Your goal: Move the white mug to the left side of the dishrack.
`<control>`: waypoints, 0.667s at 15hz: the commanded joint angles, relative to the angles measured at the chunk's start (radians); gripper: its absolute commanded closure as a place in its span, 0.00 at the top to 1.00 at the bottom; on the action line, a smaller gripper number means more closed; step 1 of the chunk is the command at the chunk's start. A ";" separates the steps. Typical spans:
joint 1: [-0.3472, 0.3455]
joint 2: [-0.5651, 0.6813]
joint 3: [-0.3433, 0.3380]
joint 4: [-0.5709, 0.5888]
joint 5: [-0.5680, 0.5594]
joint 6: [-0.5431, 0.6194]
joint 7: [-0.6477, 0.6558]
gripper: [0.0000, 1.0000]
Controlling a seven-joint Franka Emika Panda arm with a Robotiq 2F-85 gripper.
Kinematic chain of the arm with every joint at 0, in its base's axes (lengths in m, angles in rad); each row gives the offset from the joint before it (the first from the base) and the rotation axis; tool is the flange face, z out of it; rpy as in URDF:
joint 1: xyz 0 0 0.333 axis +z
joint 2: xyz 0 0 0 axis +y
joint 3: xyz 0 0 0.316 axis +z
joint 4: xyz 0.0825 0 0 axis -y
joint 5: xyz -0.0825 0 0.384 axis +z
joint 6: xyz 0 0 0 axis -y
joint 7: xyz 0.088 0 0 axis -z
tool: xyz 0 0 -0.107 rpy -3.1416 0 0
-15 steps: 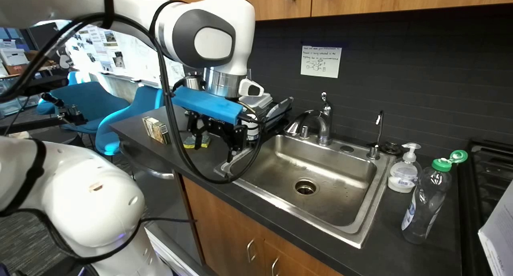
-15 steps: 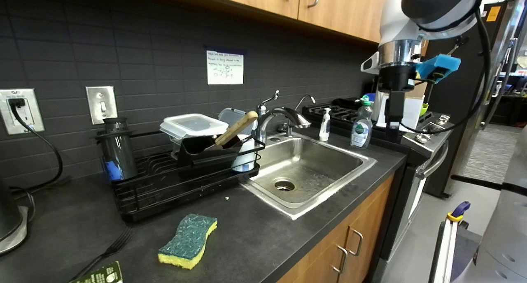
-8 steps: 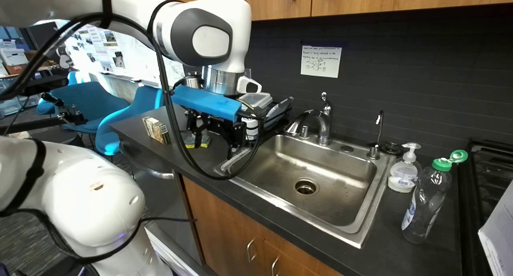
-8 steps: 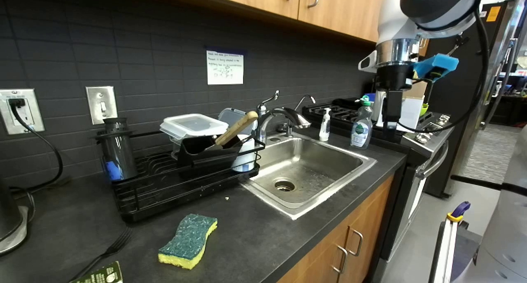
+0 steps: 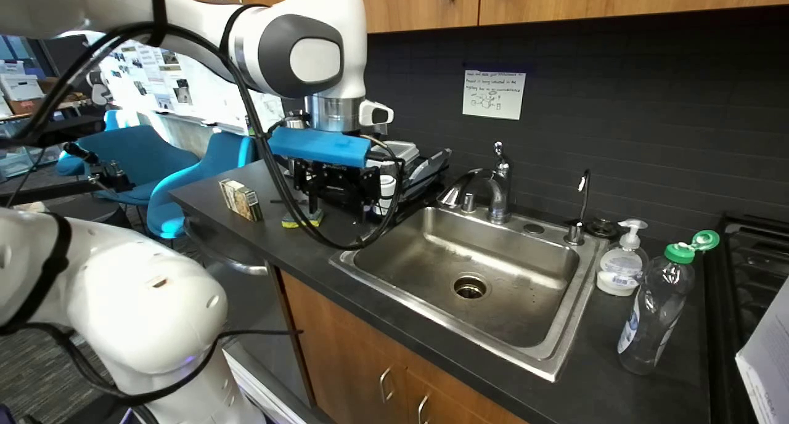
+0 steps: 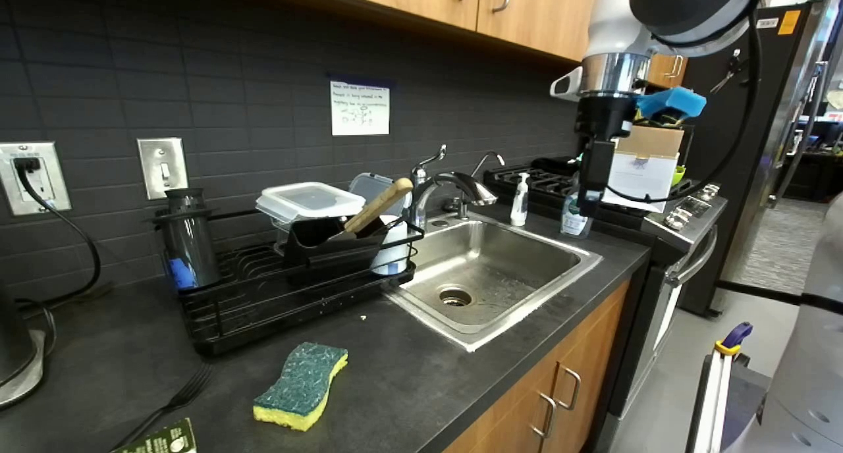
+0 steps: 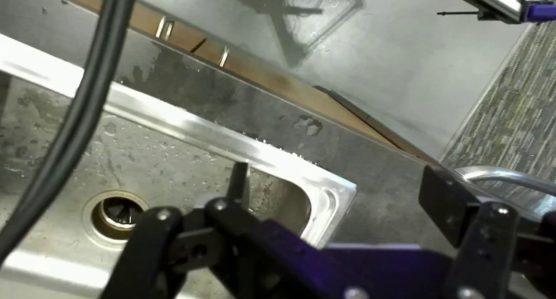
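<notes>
Since the earlier frames, the arm [image 6: 616,28] has swung left in both exterior views, tipping its claw [image 7: 341,194] slightly, while the dishrack [image 6: 276,316] and all it carries lie unchanged. We see the claw's fingers spread well apart, nothing between them; they hang above the corner of the steel sink [image 7: 278,160] nearest the front edge of the worktop [image 6: 395,374].

By our reading, at most the approach has begun. What we take to be the white mug [image 6: 393,249] sits inside the dishrack, at its sink end, just beside a slanted black utensil holder [image 6: 329,242]; which way its lip faces we cannot tell. Everything else seems left to us: reaching, grasping, lifting, then setting it down at the dishrack's left side, where a tall jug [image 6: 191,245] already takes up room.

The white mug's visible wall is smooth, pale and round, bluish low down; no handle shows. We note the jug's dark gloss, a cloudy plastic box [image 6: 309,200] under its flat lid, and a wooden handle [image 6: 380,206] slanting up. Between the dishrack and the worktop's front edge lies a waisted sponge [image 6: 303,384], rough green above, yellow foam beneath.
</notes>
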 commanded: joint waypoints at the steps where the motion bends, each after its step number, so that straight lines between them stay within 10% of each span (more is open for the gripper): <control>1: 0.027 0.064 0.016 0.039 0.006 0.064 -0.024 1.00; 10: 0.042 0.247 -0.047 0.229 -0.029 0.146 -0.280 1.00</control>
